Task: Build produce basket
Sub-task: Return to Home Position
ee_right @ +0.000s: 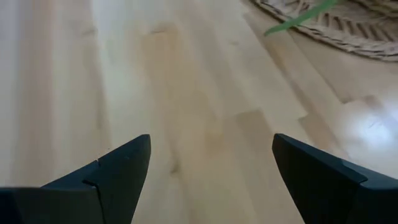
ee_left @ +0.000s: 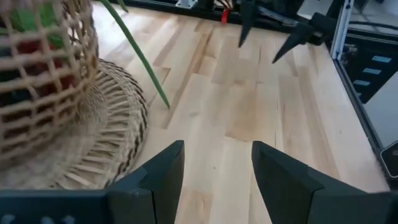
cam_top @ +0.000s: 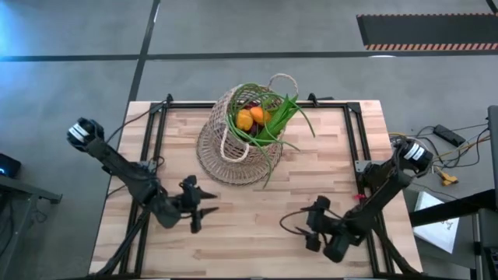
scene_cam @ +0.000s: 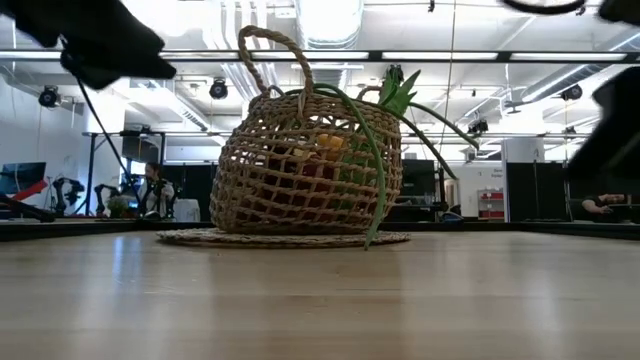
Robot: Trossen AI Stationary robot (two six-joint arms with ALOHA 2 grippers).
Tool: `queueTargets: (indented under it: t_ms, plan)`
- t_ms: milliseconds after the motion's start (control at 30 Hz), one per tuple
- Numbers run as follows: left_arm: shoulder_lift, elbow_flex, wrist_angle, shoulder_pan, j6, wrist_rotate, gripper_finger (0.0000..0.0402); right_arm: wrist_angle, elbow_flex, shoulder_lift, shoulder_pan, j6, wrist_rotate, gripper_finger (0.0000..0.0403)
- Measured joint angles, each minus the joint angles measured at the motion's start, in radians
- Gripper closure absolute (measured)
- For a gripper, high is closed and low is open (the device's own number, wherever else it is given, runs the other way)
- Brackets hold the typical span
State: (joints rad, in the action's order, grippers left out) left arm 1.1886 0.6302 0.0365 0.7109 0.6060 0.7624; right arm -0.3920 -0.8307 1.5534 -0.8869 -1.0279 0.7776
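Observation:
The tan woven basket (cam_top: pixel 241 128) stands upright at the table's far middle on its wide flat woven brim (scene_cam: pixel 285 238). It holds oranges (cam_top: pixel 250 118), a red fruit and leafy greens (cam_top: pixel 282 110). Long green onions (cam_top: pixel 274 159) hang over its rim, their tips on the table near the brim. My left gripper (cam_top: pixel 208 204) is open and empty over the table, near-left of the basket; the brim shows beside it in its wrist view (ee_left: pixel 93 143). My right gripper (cam_top: pixel 309 224) is open and empty at the near right, pointing toward the table's left.
A black metal frame (cam_top: pixel 354 136) runs along the table's left, far and right edges. Bare wood lies between the two grippers and along the near edge. Cables (cam_top: pixel 447 159) lie beyond the table's right side. My right gripper shows far off in the left wrist view (ee_left: pixel 273 31).

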Motion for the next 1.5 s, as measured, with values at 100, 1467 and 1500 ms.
queueTargets:
  t_ms: [100, 1467, 1500]
  plan:
    - [0.022, -0.026, -0.061, 0.0, 0.001, 0.002, 0.0229, 0.002, 0.0, 0.001, 0.044, 0.028, 0.001, 0.0074]
    - [-0.802, -0.457, -0.07, -0.782, -0.343, -0.478, 0.0391, 0.565, 0.712, -1.177, 0.916, 0.722, -0.839, 0.0394]
    - [-0.83, -0.473, -0.059, -0.785, -0.351, -0.483, 0.0391, 0.565, 0.728, -1.204, 0.916, 0.713, -0.839, 0.0394]
